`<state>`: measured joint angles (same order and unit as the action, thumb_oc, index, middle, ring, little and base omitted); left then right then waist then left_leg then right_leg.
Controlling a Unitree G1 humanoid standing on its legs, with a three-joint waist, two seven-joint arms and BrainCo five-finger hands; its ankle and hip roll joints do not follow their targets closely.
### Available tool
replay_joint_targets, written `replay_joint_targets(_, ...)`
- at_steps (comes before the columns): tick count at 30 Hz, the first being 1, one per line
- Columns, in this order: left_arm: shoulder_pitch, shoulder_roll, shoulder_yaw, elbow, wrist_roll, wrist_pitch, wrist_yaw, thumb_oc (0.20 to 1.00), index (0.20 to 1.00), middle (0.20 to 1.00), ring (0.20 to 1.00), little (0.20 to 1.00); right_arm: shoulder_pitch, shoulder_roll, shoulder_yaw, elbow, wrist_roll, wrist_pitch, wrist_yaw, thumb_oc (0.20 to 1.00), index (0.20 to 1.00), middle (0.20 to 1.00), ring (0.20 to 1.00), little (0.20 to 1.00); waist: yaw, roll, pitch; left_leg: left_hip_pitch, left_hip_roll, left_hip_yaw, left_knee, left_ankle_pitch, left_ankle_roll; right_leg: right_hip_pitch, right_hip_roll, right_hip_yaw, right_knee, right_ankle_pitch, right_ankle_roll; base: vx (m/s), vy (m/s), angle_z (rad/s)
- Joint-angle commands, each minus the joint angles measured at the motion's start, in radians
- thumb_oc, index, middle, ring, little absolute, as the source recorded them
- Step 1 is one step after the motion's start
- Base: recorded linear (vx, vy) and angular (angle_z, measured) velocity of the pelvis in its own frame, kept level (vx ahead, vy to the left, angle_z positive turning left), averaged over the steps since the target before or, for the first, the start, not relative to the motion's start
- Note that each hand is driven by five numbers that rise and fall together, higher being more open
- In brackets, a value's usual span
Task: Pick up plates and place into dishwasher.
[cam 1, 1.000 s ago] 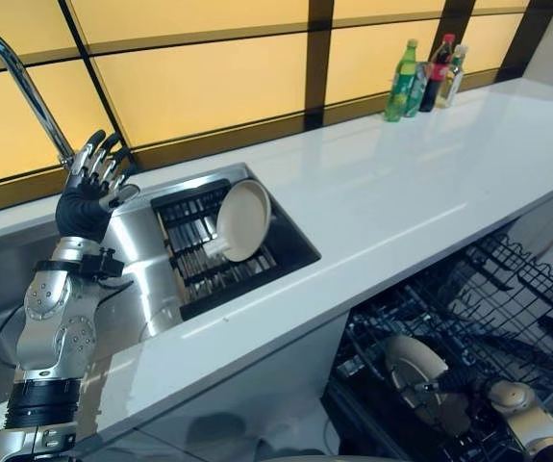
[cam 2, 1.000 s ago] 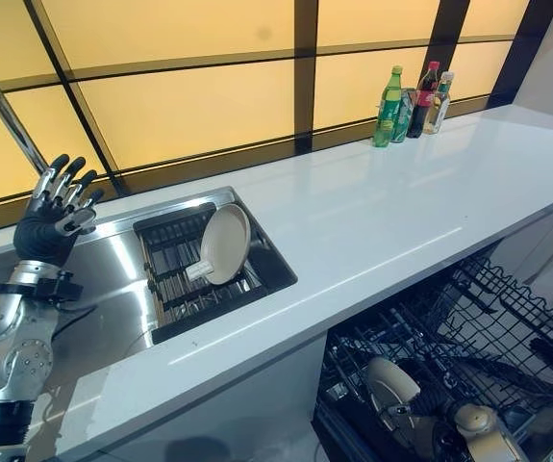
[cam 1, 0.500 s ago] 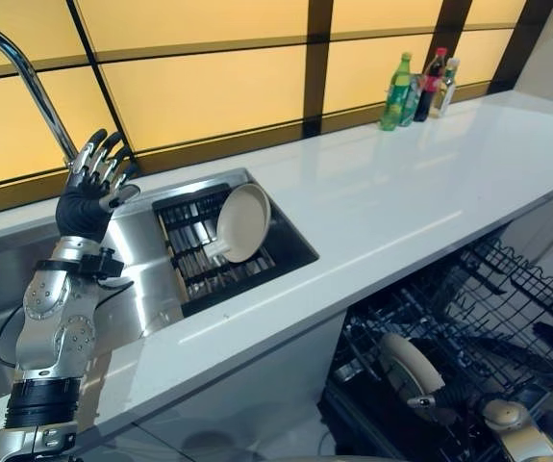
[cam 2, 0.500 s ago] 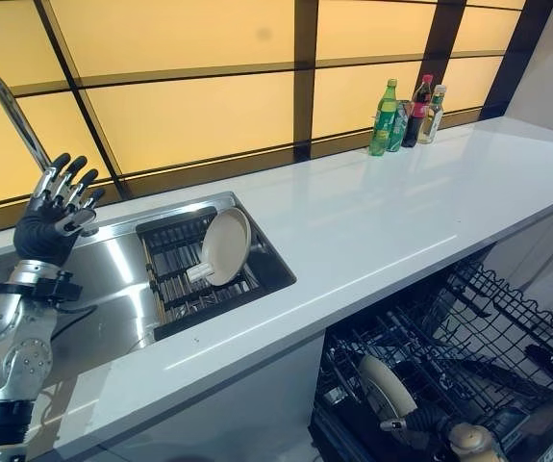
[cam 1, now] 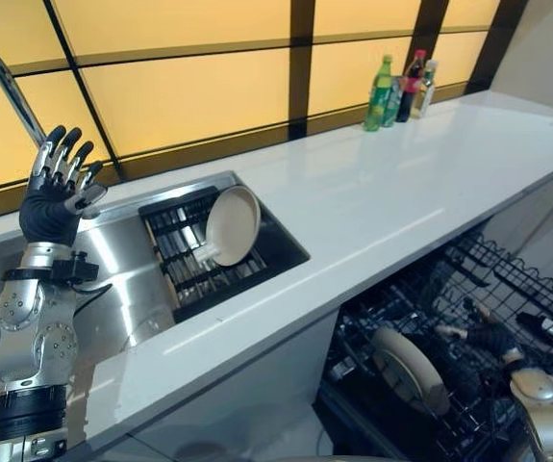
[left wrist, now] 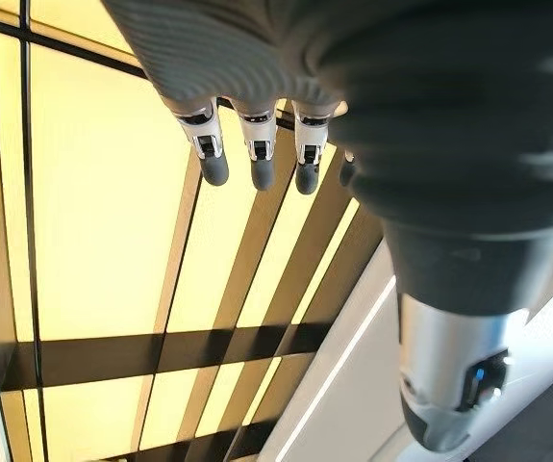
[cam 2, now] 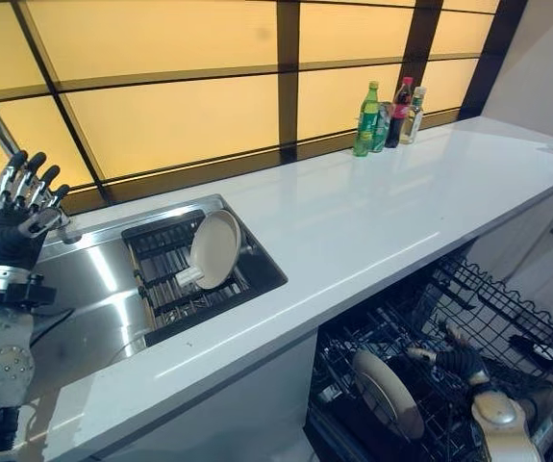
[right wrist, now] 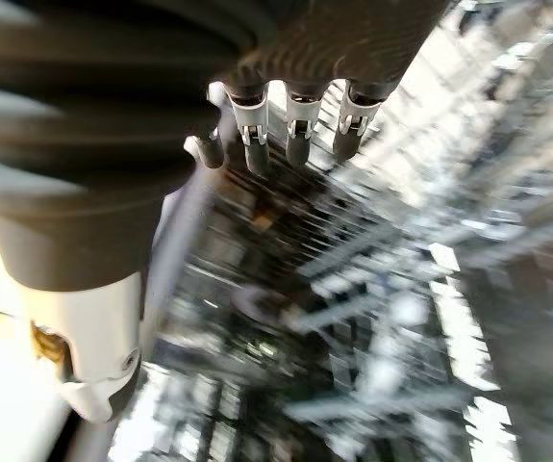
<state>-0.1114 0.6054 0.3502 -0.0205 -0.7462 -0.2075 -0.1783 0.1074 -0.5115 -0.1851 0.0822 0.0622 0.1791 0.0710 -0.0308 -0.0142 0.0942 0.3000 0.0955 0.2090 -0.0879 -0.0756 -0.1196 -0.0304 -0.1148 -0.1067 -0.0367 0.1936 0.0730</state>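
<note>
Room: a white bench (cam 1: pixel 420 183) ran under amber window panels, bottles (cam 1: pixel 396 79) at its back edge.
Sink rack: one plate (cam 1: pixel 233 224) leaned upright in the rack (cam 1: pixel 188 252), waiting for pickup.
Dishwasher: another plate (cam 2: pixel 388 392) stood between the tines of the lower basket (cam 2: pixel 507 327), slotted on edge.
Right robot hand (cam 2: pixel 461 362): empty, fingers relaxed, just beside that plate.
Left robot hand (cam 1: pixel 57 188): raised by the tap (cam 1: pixel 7 85), fingers spread, holding nothing.

No legible text, numbers or signs anywhere. Bottles (cam 1: pixel 396 79) at back edge of table (cam 1: pixel 420 183) carry labels, print too small to read. Plates, rack unmarked.
</note>
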Motion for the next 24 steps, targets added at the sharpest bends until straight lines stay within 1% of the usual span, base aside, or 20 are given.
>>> replay_joint_targets(1,0.015,0.024,0.034,-0.012,0.018,-0.085,0.003,1.000,1.000,1.000,1.000,1.000,-0.091,-0.024,-0.022,-0.101,0.061,-0.138,-0.076,1.000,1.000,1.000,1.000,1.000,0.022,0.007,0.000,-0.119,-0.070,-0.020,0.001,0.048,0.104,0.097,-0.047,-0.118,0.194,-0.178,0.085,-0.11,-0.145,-0.73)
replay_joint_targets(2,0.016,0.024,0.035,0.000,0.038,-0.102,0.004,1.000,1.000,1.000,1.000,1.000,-0.096,-0.024,-0.023,-0.116,0.068,-0.158,-0.085,1.000,1.000,1.000,1.000,1.000,0.027,0.007,-0.001,-0.122,-0.069,-0.023,0.001,0.054,0.101,0.107,-0.041,-0.116,0.172,-0.179,0.076,-0.07,-0.177,-0.48)
replay_joint_targets(3,0.019,0.027,0.030,0.011,0.098,-0.125,0.022,1.000,1.000,1.000,1.000,1.000,-0.101,-0.024,-0.022,-0.133,0.072,-0.184,-0.104,1.000,1.000,1.000,1.000,1.000,0.031,0.009,-0.002,-0.125,-0.067,-0.031,0.001,0.059,0.098,0.121,-0.024,-0.102,0.144,-0.188,0.063,-0.04,-0.178,-0.37)
replay_joint_targets(5,0.028,0.042,0.027,0.033,0.186,-0.158,0.061,1.000,1.000,1.000,1.000,1.000,-0.095,-0.029,-0.025,-0.168,0.089,-0.202,-0.120,1.000,1.000,1.000,1.000,1.000,0.031,0.012,-0.006,-0.126,-0.063,-0.046,0.001,0.065,0.090,0.139,-0.004,-0.085,0.109,-0.196,0.046,-0.01,-0.171,-0.33)
replay_joint_targets(8,0.034,0.083,0.028,0.076,0.373,-0.189,0.167,1.000,1.000,1.000,1.000,1.000,-0.098,-0.042,-0.023,-0.204,0.114,-0.221,-0.110,1.000,1.000,1.000,1.000,1.000,0.032,0.022,-0.020,-0.121,-0.044,-0.043,0.001,0.076,0.068,0.174,0.020,-0.084,0.049,-0.211,0.024,0.01,-0.147,-0.26)
replay_joint_targets(12,0.051,0.162,0.025,0.106,0.603,-0.194,0.269,1.000,1.000,1.000,1.000,1.000,-0.083,-0.074,-0.026,-0.233,0.128,-0.214,-0.039,1.000,1.000,1.000,1.000,1.000,0.028,0.030,-0.028,-0.120,-0.026,-0.053,0.017,0.088,0.042,0.193,0.037,-0.086,0.014,-0.211,0.002,0.00,-0.127,-0.37)
replay_joint_targets(15,0.075,0.201,0.024,0.119,0.695,-0.209,0.311,1.000,1.000,1.000,1.000,1.000,-0.076,-0.107,-0.029,-0.239,0.150,-0.209,-0.008,1.000,1.000,1.000,1.000,1.000,0.030,0.028,-0.024,-0.145,-0.015,-0.061,0.067,0.089,0.024,0.192,0.036,-0.097,0.014,-0.208,-0.013,-0.02,-0.093,-0.16)
replay_joint_targets(17,0.084,0.222,0.022,0.127,0.788,-0.216,0.363,1.000,1.000,1.000,1.000,1.000,-0.080,-0.126,-0.026,-0.231,0.159,-0.211,0.000,1.000,1.000,1.000,1.000,1.000,0.031,0.027,-0.020,-0.157,-0.014,-0.069,0.094,0.085,0.019,0.188,0.035,-0.097,0.021,-0.209,-0.020,-0.02,-0.061,-0.22)
replay_joint_targets(19,0.085,0.250,0.009,0.141,0.833,-0.214,0.408,1.000,1.000,1.000,1.000,1.000,-0.086,-0.143,-0.018,-0.226,0.186,-0.208,0.000,1.000,1.000,1.000,1.000,1.000,0.030,0.024,-0.016,-0.171,-0.018,-0.083,0.138,0.075,0.015,0.180,0.033,-0.094,0.029,-0.210,-0.027,-0.01,-0.051,-0.18)
replay_joint_targets(20,0.089,0.259,0.008,0.147,0.860,-0.217,0.432,1.000,1.000,1.000,1.000,1.000,-0.089,-0.147,-0.013,-0.221,0.190,-0.214,0.011,1.000,1.000,1.000,1.000,1.000,0.033,0.022,-0.013,-0.185,-0.020,-0.105,0.177,0.079,0.013,0.176,0.033,-0.086,0.032,-0.211,-0.030,0.00,-0.053,-0.21)
replay_joint_targets(22,0.118,0.280,0.014,0.152,0.962,-0.219,0.498,1.000,1.000,1.000,1.000,1.000,-0.092,-0.149,0.008,-0.219,0.193,-0.219,0.025,1.000,1.000,1.000,1.000,1.000,0.049,0.021,-0.004,-0.221,-0.039,-0.185,0.248,0.098,0.019,0.167,0.038,-0.056,0.036,-0.207,-0.037,0.04,-0.052,-0.29)
replay_joint_targets(24,0.157,0.313,0.029,0.143,1.033,-0.202,0.555,1.000,1.000,1.000,1.000,1.000,-0.104,-0.147,0.032,-0.221,0.209,-0.218,0.034,1.000,1.000,1.000,1.000,1.000,0.073,0.020,0.004,-0.249,-0.065,-0.271,0.259,0.109,0.039,0.162,0.049,-0.009,0.039,-0.206,-0.040,0.08,-0.005,-0.56)
